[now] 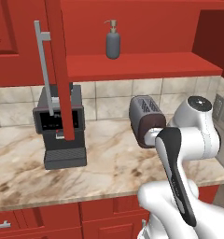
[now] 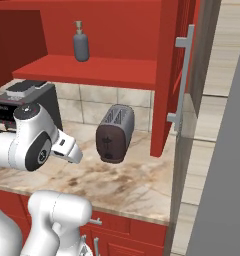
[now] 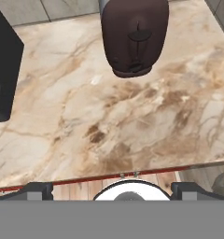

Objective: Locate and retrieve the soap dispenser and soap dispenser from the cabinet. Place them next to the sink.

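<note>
Left base view: you've got the dispenser [image 1: 113,41] up on the cabinet shelf [image 1: 146,65], dark grey, round-shouldered, tan pump, upright, well apart from anything else. Cabinet door [image 1: 59,70] is swung open twd you, edge-on, w/ its long grey handle [image 1: 44,65] in front of the black coffee machine [image 1: 62,126]. The toaster [image 1: 145,119] sits on the marble counter [image 1: 104,168], just behind the arm's elbow. Beige tile backsplash behind, red drawers below.

Right base view: same dispenser [image 2: 81,44] near the shelf's left end, alone. Open door [image 2: 168,75] w/ handle [image 2: 182,75] stands right of the toaster [image 2: 115,133]; coffee machine [image 2: 27,102] at far left behind the arm. Counter [image 2: 137,185] is brown-veined beige; wood-look floor to the right.

Hand view: you're looking down on the counter [image 3: 109,116], toaster [image 3: 134,35] at top, coffee machine corner [image 3: 4,79] at left, counter edge low in frame. Tool [image 3: 112,192]: dark tips sit wide apart at the bottom corners, nothing btwn them.
</note>
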Motion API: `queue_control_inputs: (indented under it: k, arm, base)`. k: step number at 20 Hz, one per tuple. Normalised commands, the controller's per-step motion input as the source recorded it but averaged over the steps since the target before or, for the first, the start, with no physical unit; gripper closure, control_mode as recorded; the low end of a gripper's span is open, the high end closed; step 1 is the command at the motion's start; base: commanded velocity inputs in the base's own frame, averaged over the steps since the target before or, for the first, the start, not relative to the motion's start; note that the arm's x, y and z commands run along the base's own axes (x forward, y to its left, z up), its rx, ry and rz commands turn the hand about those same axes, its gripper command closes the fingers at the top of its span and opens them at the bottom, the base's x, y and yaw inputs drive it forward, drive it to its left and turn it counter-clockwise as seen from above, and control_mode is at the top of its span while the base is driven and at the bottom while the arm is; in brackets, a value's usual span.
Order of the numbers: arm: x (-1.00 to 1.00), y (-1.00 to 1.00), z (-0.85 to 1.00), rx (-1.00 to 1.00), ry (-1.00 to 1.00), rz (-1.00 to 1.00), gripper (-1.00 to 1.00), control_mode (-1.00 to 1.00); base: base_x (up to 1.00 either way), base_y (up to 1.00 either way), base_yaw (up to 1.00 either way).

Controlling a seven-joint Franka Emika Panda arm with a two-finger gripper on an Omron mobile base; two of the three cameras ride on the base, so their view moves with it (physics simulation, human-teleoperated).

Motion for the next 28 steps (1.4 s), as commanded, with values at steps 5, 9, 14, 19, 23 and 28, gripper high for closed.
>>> queue_control_inputs:
  k: [5, 9, 14, 19, 23, 28]
  arm:
    - [-0.14, 0.06, 0.1, 0.0, -0.11, 0.02, -1.0, -1.0]
    - [-0.2, 0.13, 0.39, -0.05, -0.21, 0.02, -1.0, -1.0]
    - [-0.12, 0.13, 0.58, 0.0, -0.29, 0.0, -1.0, -1.0]
    - [-0.12, 0.1, 0.6, 0.0, -0.24, 0.0, -1.0, -1.0]
    - [-0.04, 0.1, 0.42, -0.01, -0.18, 0.04, -1.0, -1.0]
    - [0.09, 0.01, 0.23, -0.07, -0.05, 0.09, -1.0, -1.0]
  base:
    - [0.0, 0.0, 0.0]
    - [0.0, 0.0, 0.0]
    - [0.0, 0.0, 0.0]
    - [0.0, 0.0, 0.0]
    - [0.0, 0.0, 0.0]
    - [0.0, 0.0, 0.0]
